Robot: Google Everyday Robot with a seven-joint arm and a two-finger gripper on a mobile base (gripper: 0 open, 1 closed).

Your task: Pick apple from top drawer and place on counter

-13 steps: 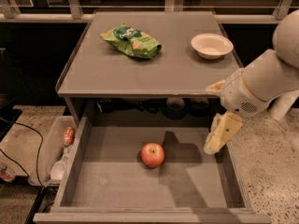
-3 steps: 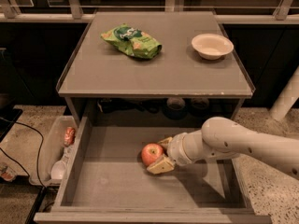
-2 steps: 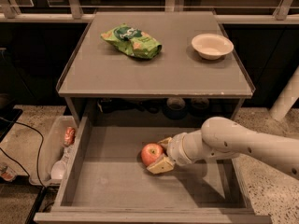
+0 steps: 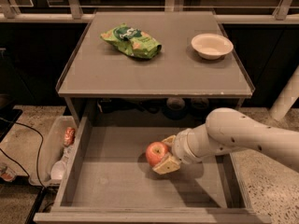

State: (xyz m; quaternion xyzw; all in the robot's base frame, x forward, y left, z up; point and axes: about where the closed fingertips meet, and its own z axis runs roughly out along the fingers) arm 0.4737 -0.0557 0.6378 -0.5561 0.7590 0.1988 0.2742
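Note:
The red apple [image 4: 155, 152] with yellowish patches is in the open gray top drawer [image 4: 117, 181], right of its middle. My gripper [image 4: 161, 155] reaches in from the right on the white arm [image 4: 233, 134]. One tan finger [image 4: 169, 139] is behind the apple and the other finger [image 4: 166, 165] is in front, both against its right side, shut on it. The apple is at or just above the drawer bottom. The gray counter [image 4: 154, 69] lies above the drawer.
On the counter a green chip bag [image 4: 131, 41] lies at the back left and a white bowl [image 4: 211, 45] at the back right. A clear plastic bin [image 4: 56, 153] of clutter stands on the speckled floor left of the drawer. A cable [image 4: 18, 129] runs at the far left.
My arm came down from the right of the drawer into it and the gripper's fingers closed around the apple. Over the last second the apple and gripper shifted only slightly.

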